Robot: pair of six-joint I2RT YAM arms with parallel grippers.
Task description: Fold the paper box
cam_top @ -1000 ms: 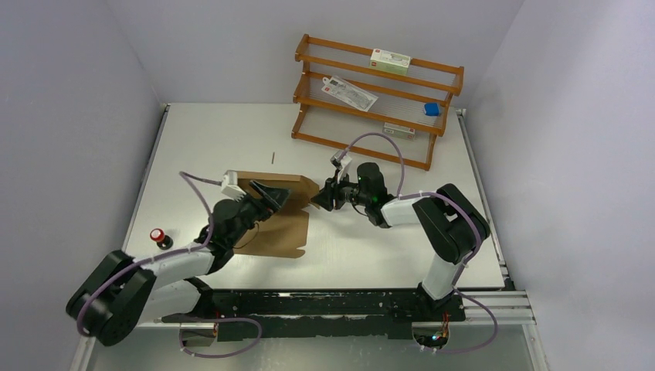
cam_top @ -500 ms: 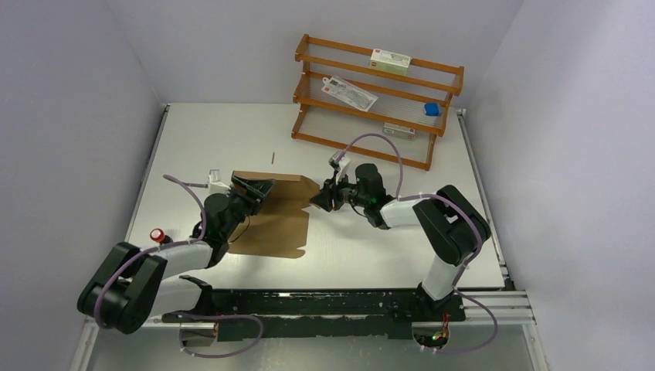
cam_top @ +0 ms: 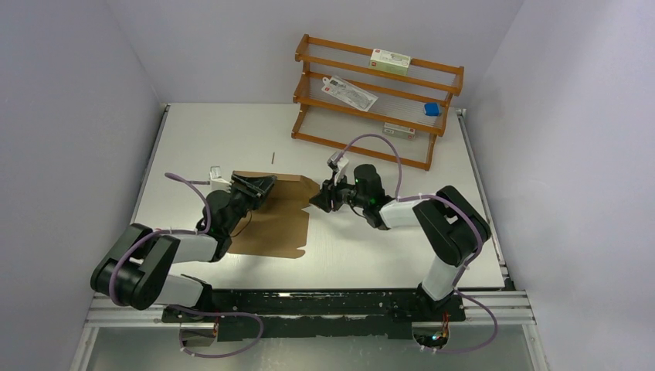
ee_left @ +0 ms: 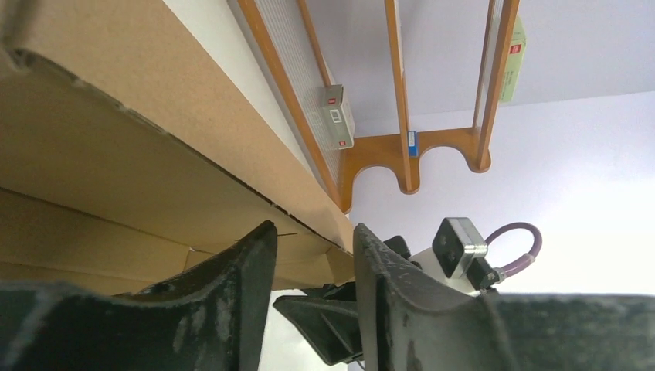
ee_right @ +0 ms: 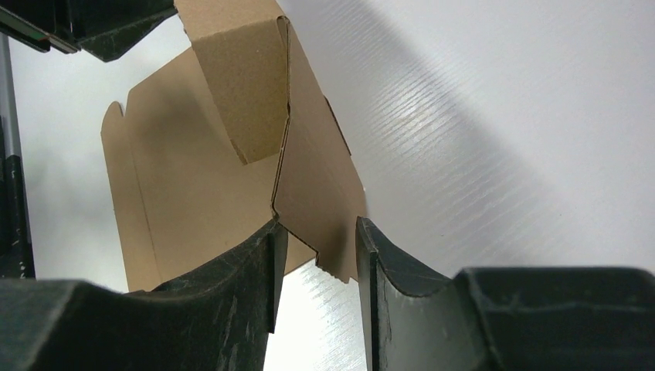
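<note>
The paper box (cam_top: 270, 228) is plain brown cardboard lying on the white table, its back wall raised and a side flap standing at its right end. My left gripper (cam_top: 261, 185) is at the back wall near the box's left rear; in the left wrist view (ee_left: 309, 232) the jaws are apart with the wall's edge (ee_left: 193, 147) just above them. My right gripper (cam_top: 317, 199) is at the box's right rear corner; in the right wrist view (ee_right: 315, 228) the jaws stand apart around the lower corner of the standing flap (ee_right: 317, 178).
A wooden rack (cam_top: 378, 93) stands at the back right, holding a white and green carton (cam_top: 390, 59), a flat packet (cam_top: 349, 91) and a blue item (cam_top: 432, 110). The rack also shows in the left wrist view (ee_left: 402, 116). Grey walls close in both sides.
My left gripper has moved back and to the left a little, staying near the box's back wall. The right gripper has stayed at the flap.
</note>
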